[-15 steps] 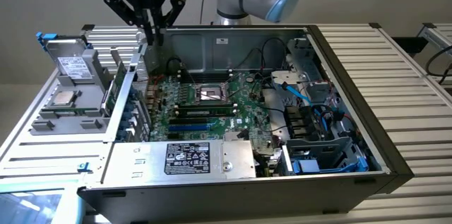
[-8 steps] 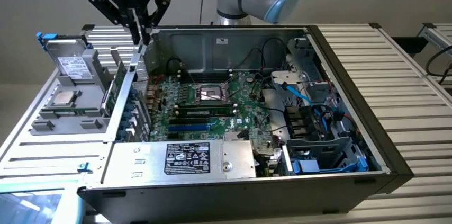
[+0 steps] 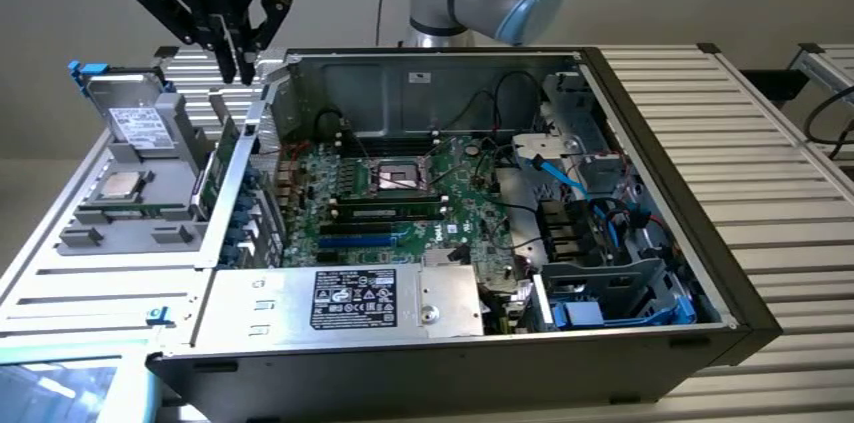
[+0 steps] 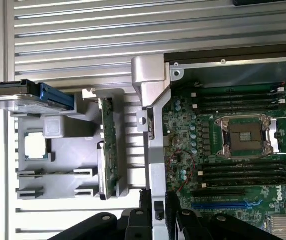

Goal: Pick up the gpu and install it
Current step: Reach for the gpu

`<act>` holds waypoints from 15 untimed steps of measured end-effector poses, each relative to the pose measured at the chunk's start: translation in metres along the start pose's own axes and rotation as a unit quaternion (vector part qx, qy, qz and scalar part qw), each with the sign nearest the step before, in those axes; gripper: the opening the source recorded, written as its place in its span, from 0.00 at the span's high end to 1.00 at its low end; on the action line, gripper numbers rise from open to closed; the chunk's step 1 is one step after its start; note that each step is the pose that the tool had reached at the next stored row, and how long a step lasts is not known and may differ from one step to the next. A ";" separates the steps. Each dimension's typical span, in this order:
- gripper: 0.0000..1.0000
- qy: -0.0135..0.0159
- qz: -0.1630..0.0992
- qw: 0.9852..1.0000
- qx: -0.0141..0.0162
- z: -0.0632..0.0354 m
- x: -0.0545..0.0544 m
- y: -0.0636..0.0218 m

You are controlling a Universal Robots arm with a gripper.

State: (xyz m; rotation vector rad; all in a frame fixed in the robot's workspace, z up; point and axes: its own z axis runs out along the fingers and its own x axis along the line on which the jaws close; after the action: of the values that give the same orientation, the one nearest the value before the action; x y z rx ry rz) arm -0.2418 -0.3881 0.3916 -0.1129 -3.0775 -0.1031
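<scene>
While my black gripper (image 3: 238, 71) hangs half-open, empty, the green gpu card (image 4: 108, 145) stands on edge, top free, at exterior-view six o'clock beside the grey metal case wall (image 3: 247, 168).

green gpu (image 4: 108, 145) on edge in grey holder (image 4: 68, 150)

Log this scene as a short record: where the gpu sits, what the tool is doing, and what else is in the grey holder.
gpu: standing on edge in the grey holder, beside the computer case; not yet picked up
tool: open, holding nothing, hovering over the case wall on the holder's side
also in holder: processor chip; drive with a blue handle
case: side panel off, motherboard exposed
</scene>
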 end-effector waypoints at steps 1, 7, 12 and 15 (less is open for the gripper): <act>0.74 0.002 0.000 1.000 0.000 0.0001 0.002 -0.0001; 0.74 0.008 0.000 1.000 -0.001 0.0011 0.017 -0.0011; 0.74 0.011 0.001 1.000 -0.001 0.0027 0.039 -0.0017; 0.66 0.012 0.001 1.000 -0.001 0.0039 0.049 -0.0018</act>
State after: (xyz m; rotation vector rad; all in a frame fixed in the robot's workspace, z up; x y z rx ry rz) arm -0.2910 -0.3861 0.3907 -0.1132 -3.0540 -0.1076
